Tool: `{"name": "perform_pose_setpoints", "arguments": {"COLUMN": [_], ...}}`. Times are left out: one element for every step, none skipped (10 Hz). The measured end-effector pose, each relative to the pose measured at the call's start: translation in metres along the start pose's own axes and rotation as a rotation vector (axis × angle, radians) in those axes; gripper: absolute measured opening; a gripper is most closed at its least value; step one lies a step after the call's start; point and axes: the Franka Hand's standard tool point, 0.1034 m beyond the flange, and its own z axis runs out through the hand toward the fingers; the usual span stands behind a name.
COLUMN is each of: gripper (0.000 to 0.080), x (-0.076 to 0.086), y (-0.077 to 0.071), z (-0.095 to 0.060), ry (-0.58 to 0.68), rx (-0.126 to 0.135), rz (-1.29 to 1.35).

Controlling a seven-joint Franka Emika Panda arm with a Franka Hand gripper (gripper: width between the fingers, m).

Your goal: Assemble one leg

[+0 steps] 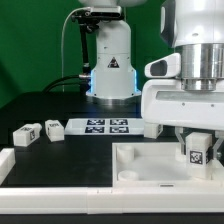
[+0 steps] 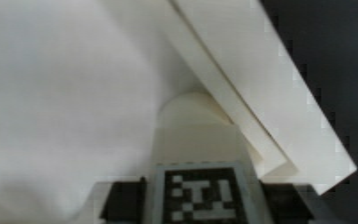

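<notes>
My gripper [image 1: 197, 150] is shut on a white leg [image 1: 196, 152] with a black-and-white tag, and holds it upright over the right corner of the large white square tabletop [image 1: 140, 170]. In the wrist view the tagged leg [image 2: 202, 195] sits between my dark fingers [image 2: 123, 198], just above the tabletop's inner surface [image 2: 87, 100] and close to its raised rim [image 2: 247, 80]. Two more tagged legs [image 1: 25, 135] [image 1: 52, 128] lie on the black table at the exterior view's left.
The marker board [image 1: 102, 126] lies flat behind the tabletop. The robot base [image 1: 112, 65] stands at the back. A white part [image 1: 6, 160] sits at the exterior view's left edge. A white block [image 1: 150, 128] lies beside the marker board, partly behind my arm.
</notes>
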Motion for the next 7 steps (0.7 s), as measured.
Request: {"name": "perform_pose_setpoints", "arguments": {"gripper": [0.029,0.029,0.0291,0.0291,0.0292,0.0292,0.0292], "x": [0.0008,0.0,-0.0021,-0.0036,-0.0048,-0.0059,-0.0055], "y": [-0.0001,-0.0009,-0.0024,-0.0035,-0.0045,-0.0052,-0.0055], "z": [-0.0004,-0.0008,-0.0014,-0.0025,-0.0034,-0.0039,-0.0046], "ry": [0.002,-0.001,0.0,0.001,-0.001,0.001,0.001], "rx": [0.0,0.004,0.003,-0.002,-0.002,-0.005,-0.003], "rz": [0.077,0.228,0.353,0.479,0.607,0.688,0.792]}}
